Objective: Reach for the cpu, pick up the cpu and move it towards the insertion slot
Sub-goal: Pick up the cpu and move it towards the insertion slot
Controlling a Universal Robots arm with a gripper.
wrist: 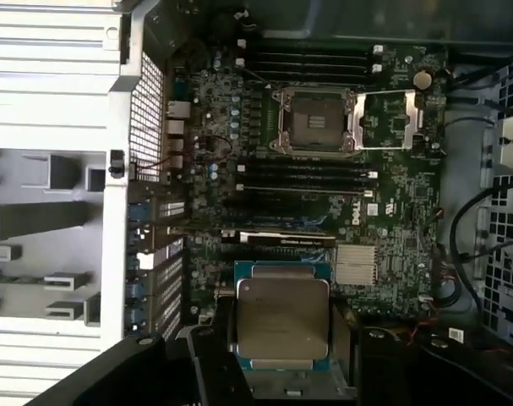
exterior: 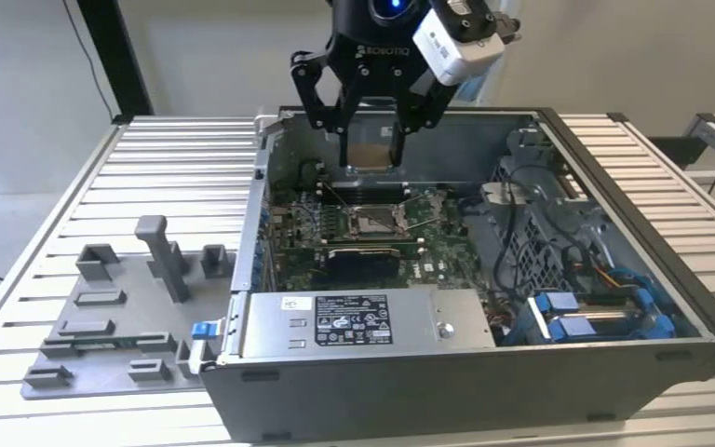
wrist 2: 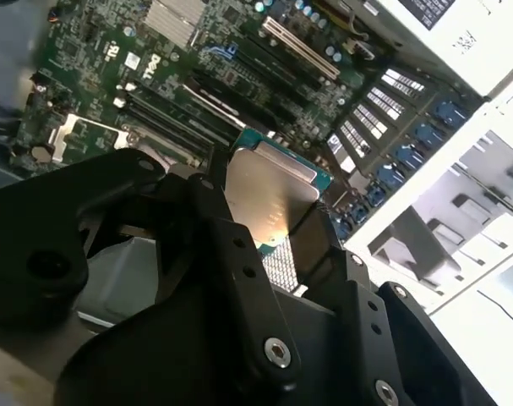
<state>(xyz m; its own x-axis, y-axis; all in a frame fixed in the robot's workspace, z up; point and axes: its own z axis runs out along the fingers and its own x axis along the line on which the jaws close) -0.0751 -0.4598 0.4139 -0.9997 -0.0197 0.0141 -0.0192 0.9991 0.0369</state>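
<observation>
One gripper [exterior: 372,140] clamped on the cpu [wrist: 282,317], silvery face showing between black fingers [wrist 2: 239,254]. Held above the open computer case [exterior: 631,251], insertion slot [wrist: 313,121] below on the motherboard [wrist: 391,211], well apart.

1. The computer case [exterior: 655,307] lies open on the slatted table [exterior: 146,177].
2. The tray blocks [exterior: 122,307] sit at the exterior view's left of it.
3. The insertion slot [exterior: 371,221] lies on the motherboard [exterior: 332,233] inside.
4. The cpu [exterior: 372,149], in the gripper [exterior: 371,160], hangs above the case's far part.

Brushed silvery metal top on the cpu [wrist: 281,317], matt black end effector [exterior: 371,140], shiny metal-framed insertion slot [wrist: 313,121]
</observation>
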